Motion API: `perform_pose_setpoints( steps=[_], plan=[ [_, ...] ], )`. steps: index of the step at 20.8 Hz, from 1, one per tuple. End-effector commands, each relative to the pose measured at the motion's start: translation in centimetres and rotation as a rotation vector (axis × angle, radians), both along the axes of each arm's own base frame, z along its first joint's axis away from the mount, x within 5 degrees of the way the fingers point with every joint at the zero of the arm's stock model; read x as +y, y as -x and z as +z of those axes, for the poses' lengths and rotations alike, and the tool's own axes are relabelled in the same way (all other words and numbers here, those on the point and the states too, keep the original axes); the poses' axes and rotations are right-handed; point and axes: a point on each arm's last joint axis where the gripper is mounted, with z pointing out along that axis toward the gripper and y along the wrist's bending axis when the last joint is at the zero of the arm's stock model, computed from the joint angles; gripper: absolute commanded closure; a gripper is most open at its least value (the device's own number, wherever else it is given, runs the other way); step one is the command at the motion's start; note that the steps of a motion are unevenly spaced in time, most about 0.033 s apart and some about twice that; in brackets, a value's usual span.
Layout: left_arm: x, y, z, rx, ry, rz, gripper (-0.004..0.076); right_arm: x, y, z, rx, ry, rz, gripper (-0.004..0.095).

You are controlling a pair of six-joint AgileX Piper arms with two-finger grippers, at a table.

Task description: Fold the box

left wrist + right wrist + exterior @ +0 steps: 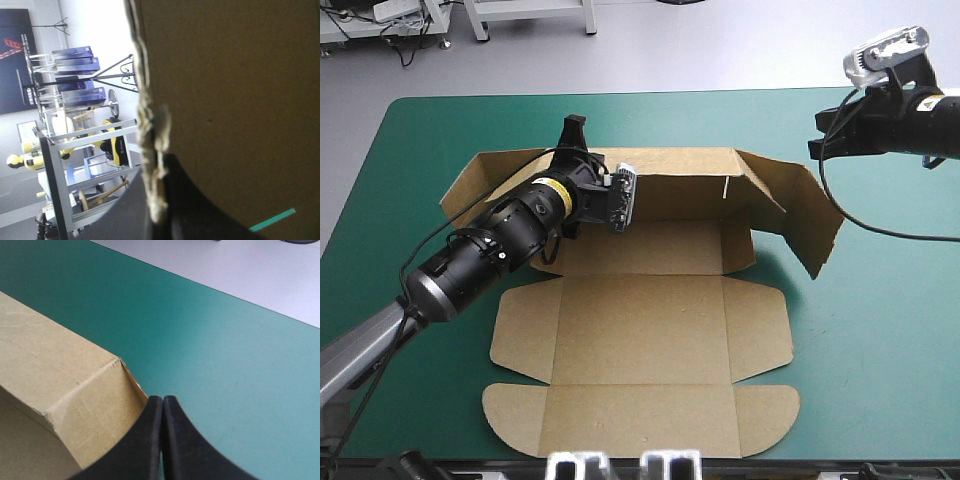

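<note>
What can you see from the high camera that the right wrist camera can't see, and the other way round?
Only the high view shows the whole box: near flaps lying flat, far wall raised, and the left gripper at that wall. Only the right wrist view shows the right gripper close up, its black fingers shut on nothing, next to one folded corner of the box. Both views show the brown box, the right gripper and the teal-green cover.

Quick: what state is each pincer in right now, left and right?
Left pincer: shut on the box, at its raised back wall.
Right pincer: shut, holding nothing.
</note>
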Motion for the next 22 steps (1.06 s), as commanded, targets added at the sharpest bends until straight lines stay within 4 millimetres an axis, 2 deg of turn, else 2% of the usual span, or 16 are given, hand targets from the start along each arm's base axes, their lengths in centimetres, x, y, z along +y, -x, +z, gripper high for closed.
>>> perform_pose_setpoints(
  steps=[1, 2, 6, 10, 14, 16, 19, 22],
  plan=[
    [-0.2, 0.9, 2.9, -0.178, 0.061, -0.093, 0.0734, 0.0, -0.7, 1.0, -0.053, -0.052, -0.022, 0.0933],
    [-0.4, 0.9, 2.7, -0.199, 0.04, -0.115, 0.0734, 0.0, -1.7, 0.4, -0.022, -0.064, -0.029, 0.0933],
    [-0.5, 1.0, 1.6, -0.191, 0.044, -0.126, 0.0734, -0.2, -3.7, -1.0, 0.036, -0.081, -0.033, 0.0933],
    [-0.4, 1.0, 0.4, -0.172, 0.021, -0.128, 0.0734, -0.4, -7.1, -2.8, 0.1, -0.096, -0.047, 0.0932],
    [-0.2, 1.1, -1.6, -0.137, 0.012, -0.11, 0.0734, -0.5, -10.2, -4.6, 0.202, -0.105, -0.026, 0.0933],
    [0.0, 0.9, -1.4, -0.153, 0.031, -0.088, 0.0734, -0.5, -11.2, -5.9, 0.264, -0.108, -0.014, 0.0933],
    [0.7, 0.4, -1.3, -0.16, 0.053, -0.053, 0.0734, -0.3, -11.6, -7.6, 0.356, -0.105, 0.011, 0.0933],
    [1.3, 0.0, -1.4, -0.157, 0.054, -0.024, 0.0734, 0.9, -11.8, -8.8, 0.386, -0.081, 0.056, 0.0933]
  ],
)
